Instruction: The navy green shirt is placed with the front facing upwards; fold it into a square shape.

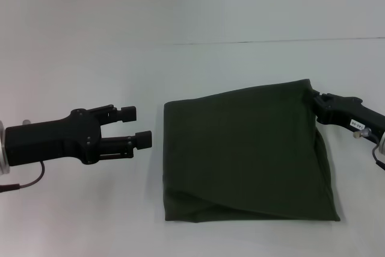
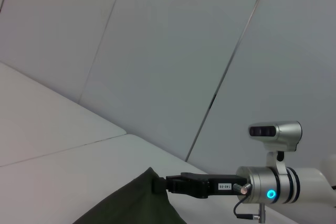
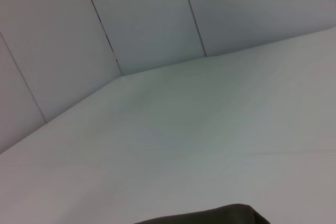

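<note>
The navy green shirt lies folded into a rough square on the white table, right of centre in the head view, plain green side up with no lettering showing. Its far right corner is lifted and pulled toward the right gripper, whose fingers are clamped on that corner of cloth. A small white label sits on the right arm's black body, its print too small to read. The left gripper hangs to the left of the shirt, apart from its near-left edge, jaws spread and holding nothing; its two blocky fingertips point toward the cloth.

In the left wrist view, the shirt rises to a peak where the right gripper pinches it. A white tag with unreadable print is on the black finger housing, and a blue light ring glows on the silver wrist behind it. Pale wall panels stand beyond.

In the right wrist view, only a dark edge of the shirt shows, with bare table and wall panels beyond.
</note>
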`<state>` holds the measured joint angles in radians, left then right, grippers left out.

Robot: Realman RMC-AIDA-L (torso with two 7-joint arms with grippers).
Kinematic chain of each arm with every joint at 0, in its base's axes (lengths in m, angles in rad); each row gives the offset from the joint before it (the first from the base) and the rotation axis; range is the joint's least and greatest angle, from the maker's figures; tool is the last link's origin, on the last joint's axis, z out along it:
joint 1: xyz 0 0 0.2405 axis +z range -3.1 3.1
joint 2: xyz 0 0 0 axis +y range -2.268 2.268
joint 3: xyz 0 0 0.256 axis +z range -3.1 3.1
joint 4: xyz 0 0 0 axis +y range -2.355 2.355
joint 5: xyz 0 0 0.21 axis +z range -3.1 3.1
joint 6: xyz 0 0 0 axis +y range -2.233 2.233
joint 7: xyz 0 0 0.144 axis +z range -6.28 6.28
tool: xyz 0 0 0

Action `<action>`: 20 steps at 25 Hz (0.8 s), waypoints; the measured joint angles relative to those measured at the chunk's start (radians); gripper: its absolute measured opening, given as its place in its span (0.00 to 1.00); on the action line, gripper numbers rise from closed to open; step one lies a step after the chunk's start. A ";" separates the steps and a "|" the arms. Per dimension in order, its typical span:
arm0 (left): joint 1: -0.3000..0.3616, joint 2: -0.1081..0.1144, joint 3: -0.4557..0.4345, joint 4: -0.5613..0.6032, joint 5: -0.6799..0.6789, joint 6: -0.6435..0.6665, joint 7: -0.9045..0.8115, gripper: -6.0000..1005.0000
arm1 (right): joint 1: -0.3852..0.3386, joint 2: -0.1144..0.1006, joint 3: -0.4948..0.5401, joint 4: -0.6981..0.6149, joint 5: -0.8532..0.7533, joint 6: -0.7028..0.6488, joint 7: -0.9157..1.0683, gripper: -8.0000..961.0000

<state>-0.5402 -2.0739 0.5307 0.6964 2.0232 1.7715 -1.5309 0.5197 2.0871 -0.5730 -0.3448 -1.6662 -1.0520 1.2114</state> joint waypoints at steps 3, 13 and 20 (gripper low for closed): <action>0.000 0.000 0.000 0.000 0.000 0.000 0.000 0.87 | 0.010 0.000 0.000 0.000 0.000 0.007 0.001 0.03; 0.004 0.000 -0.001 0.000 0.000 0.000 -0.003 0.87 | 0.019 0.002 0.000 0.003 0.000 0.091 0.031 0.06; 0.007 -0.004 -0.002 0.000 0.000 -0.020 -0.015 0.87 | 0.003 0.001 0.025 -0.005 0.004 0.065 0.006 0.20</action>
<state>-0.5328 -2.0776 0.5292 0.6964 2.0232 1.7518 -1.5460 0.5223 2.0881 -0.5484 -0.3500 -1.6626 -0.9866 1.2170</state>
